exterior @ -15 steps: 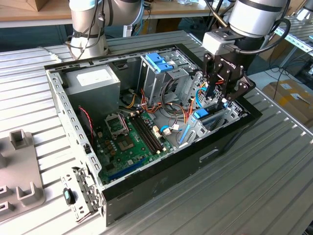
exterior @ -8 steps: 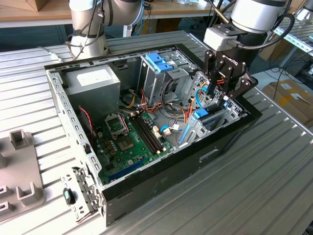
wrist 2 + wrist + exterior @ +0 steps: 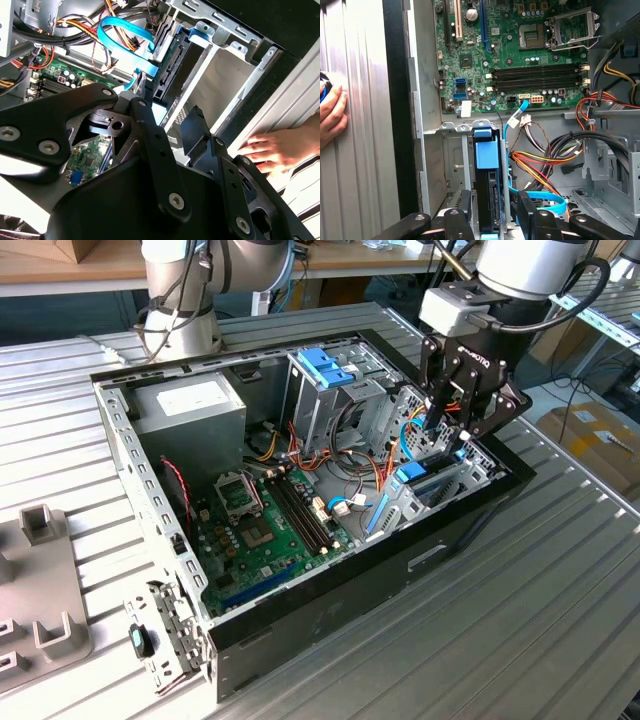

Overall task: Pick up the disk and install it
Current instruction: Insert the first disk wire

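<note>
1. The open case (image 3: 330, 615) lies on its side on the ribbed table (image 3: 560, 580). Inside I can see the motherboard (image 3: 265, 530), the power supply (image 3: 190, 405) and a tall cage (image 3: 325, 390) topped by a blue bracket.
2. Orange, red and yellow cables (image 3: 540, 160) bunch just beside the drive bay. A flat blue cable (image 3: 545, 199) loops close by the claw (image 3: 450, 435).
3. A person's hand (image 3: 275, 147) rests on the table just outside the case wall, near the bay.
4. The disk (image 3: 486, 165) stands on edge in the bay, at the corner of the case toward the exterior view's right. Its blue carrier shows along the upper edge.
5. The claw hangs right above the disk. Its fingers (image 3: 525, 210) are spread wider than the disk, one to each side, gripping nothing.
6. The bay's metal walls hug the disk closely. The case rim runs just beyond the bay, with bare table past it.
</note>
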`<state>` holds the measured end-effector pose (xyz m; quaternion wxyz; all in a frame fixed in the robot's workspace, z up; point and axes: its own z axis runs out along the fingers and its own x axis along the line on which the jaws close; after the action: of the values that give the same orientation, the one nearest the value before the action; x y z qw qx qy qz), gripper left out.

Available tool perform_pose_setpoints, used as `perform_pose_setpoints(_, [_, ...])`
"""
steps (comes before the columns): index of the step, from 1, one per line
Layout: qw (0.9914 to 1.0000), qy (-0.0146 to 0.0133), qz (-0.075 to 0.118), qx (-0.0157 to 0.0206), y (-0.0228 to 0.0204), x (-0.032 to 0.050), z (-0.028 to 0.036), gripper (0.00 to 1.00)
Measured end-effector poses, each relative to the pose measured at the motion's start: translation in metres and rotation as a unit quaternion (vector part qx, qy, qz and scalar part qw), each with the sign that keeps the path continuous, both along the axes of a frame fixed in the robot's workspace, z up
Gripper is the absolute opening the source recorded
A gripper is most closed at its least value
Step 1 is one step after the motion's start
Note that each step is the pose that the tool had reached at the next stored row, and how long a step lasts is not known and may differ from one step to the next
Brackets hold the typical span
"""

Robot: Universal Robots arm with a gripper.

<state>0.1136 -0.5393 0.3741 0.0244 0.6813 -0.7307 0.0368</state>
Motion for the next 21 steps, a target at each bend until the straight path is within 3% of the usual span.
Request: perform_pose_setpoints(21, [1.00000,0.0000,0.000,0.0000,0.0000,0.0012,0.0025,0.49])
